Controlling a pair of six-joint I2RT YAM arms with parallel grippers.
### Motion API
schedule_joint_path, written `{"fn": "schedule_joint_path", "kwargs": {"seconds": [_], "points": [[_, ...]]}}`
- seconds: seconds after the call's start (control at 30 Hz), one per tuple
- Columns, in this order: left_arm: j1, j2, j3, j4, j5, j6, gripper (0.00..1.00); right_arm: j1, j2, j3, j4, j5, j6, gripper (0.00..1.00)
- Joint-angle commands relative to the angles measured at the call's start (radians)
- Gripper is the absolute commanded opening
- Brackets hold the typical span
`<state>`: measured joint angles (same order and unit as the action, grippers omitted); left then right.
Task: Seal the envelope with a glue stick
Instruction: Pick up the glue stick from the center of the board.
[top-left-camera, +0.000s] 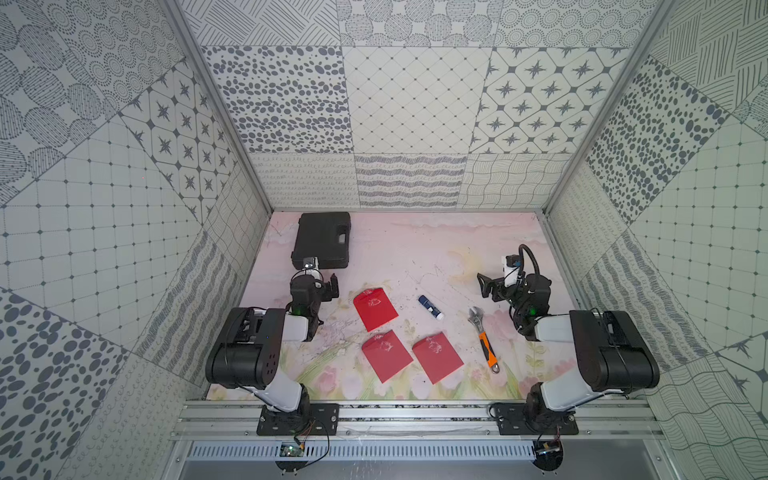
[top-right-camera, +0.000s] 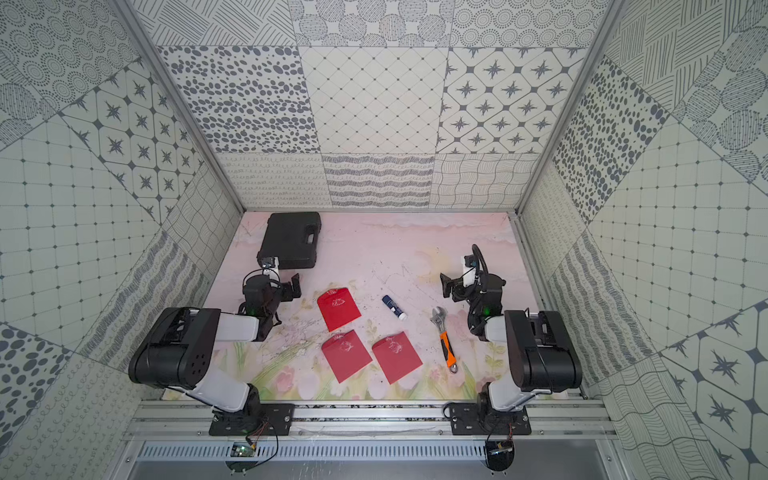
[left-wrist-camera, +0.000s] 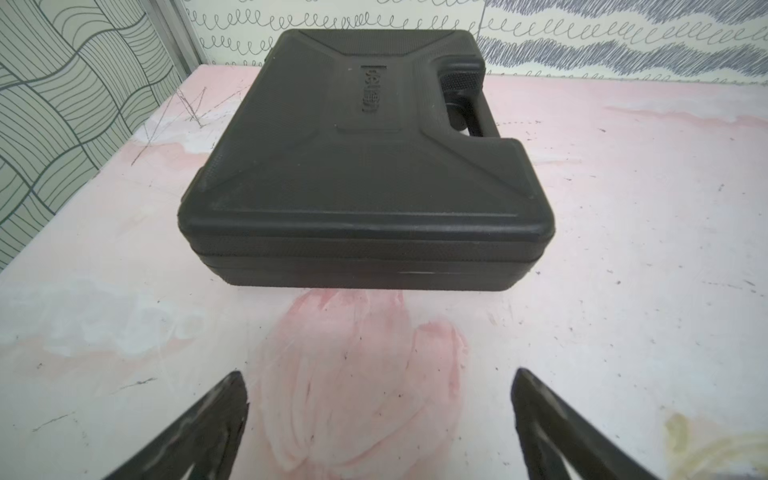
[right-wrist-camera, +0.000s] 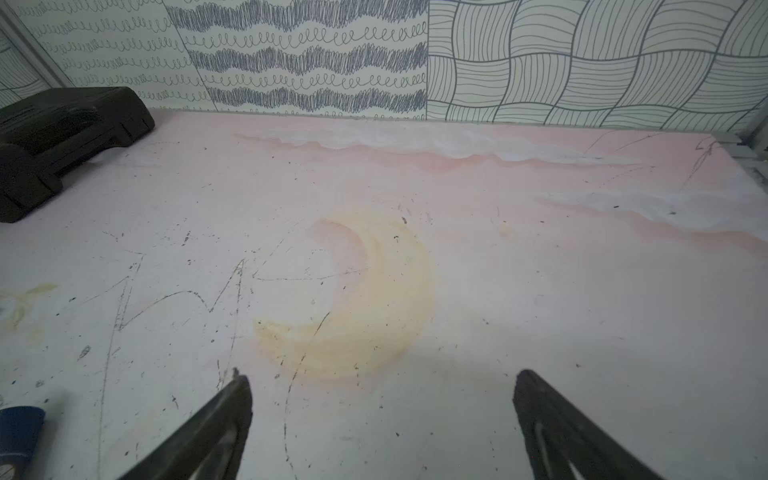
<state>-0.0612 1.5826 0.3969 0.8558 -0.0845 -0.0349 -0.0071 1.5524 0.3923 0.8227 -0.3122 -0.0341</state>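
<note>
Three red envelopes lie flat on the pink painted table in both top views: one further back (top-left-camera: 375, 309), two nearer the front (top-left-camera: 386, 361) (top-left-camera: 437, 357). The glue stick (top-left-camera: 431, 308), white with a dark blue label and cap, lies to the right of the back envelope; its blue end (right-wrist-camera: 18, 432) shows at the edge of the right wrist view. My left gripper (top-left-camera: 331, 286) (left-wrist-camera: 380, 378) hovers open and empty left of the envelopes, facing the black case. My right gripper (top-left-camera: 485, 286) (right-wrist-camera: 382, 376) is open and empty, right of the glue stick.
A shut black plastic case (top-left-camera: 322, 239) (left-wrist-camera: 365, 166) lies at the back left, just ahead of the left gripper. An orange-handled adjustable wrench (top-left-camera: 484, 338) lies right of the envelopes, near the right arm. Patterned walls enclose the table (top-left-camera: 415, 249) on three sides.
</note>
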Motion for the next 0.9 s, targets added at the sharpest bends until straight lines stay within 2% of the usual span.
{"fn": "schedule_joint_path", "kwargs": {"seconds": [0.0,0.67,0.87], "points": [[0.017,0.001,0.010,0.023,0.024,-0.002,1.00,-0.002,-0.005,-0.010,0.059,-0.014,-0.012,0.99],[0.018,0.001,0.008,0.025,0.023,-0.002,1.00,-0.004,-0.002,-0.008,0.058,0.016,0.002,0.99],[0.015,-0.008,-0.030,0.091,-0.044,-0.030,0.99,0.032,-0.047,0.019,-0.028,0.163,0.009,0.99]]}}
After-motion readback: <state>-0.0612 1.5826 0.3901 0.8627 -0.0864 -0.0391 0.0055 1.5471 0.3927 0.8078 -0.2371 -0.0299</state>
